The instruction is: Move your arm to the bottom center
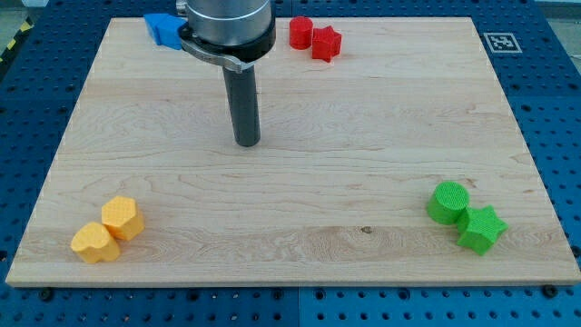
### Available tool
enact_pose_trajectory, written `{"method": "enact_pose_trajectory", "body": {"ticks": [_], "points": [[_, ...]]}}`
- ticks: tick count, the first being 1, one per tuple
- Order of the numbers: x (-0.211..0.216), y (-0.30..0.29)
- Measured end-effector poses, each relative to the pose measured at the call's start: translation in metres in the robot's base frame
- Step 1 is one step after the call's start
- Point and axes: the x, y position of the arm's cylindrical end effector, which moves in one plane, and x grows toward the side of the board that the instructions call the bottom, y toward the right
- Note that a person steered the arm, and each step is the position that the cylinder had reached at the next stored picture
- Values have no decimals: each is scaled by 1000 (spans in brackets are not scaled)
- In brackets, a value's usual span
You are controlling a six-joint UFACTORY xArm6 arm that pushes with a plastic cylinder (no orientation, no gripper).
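My tip rests on the wooden board, a little left of the middle and in its upper half, apart from every block. The dark rod rises from it to the arm's round grey end at the view's top. A red cylinder and a red star touch at the top centre. Blue blocks sit at the top left, partly hidden by the arm. A yellow hexagon and a yellow heart-like block touch at the bottom left. A green cylinder and a green star touch at the bottom right.
The board lies on a blue perforated table. A black-and-white marker tag sits just off the board's top right corner.
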Motion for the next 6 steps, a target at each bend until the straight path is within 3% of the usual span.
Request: {"method": "enact_pose_trajectory", "body": {"ticks": [2,3,6], "points": [[16,1],[67,2],[156,-6]]}}
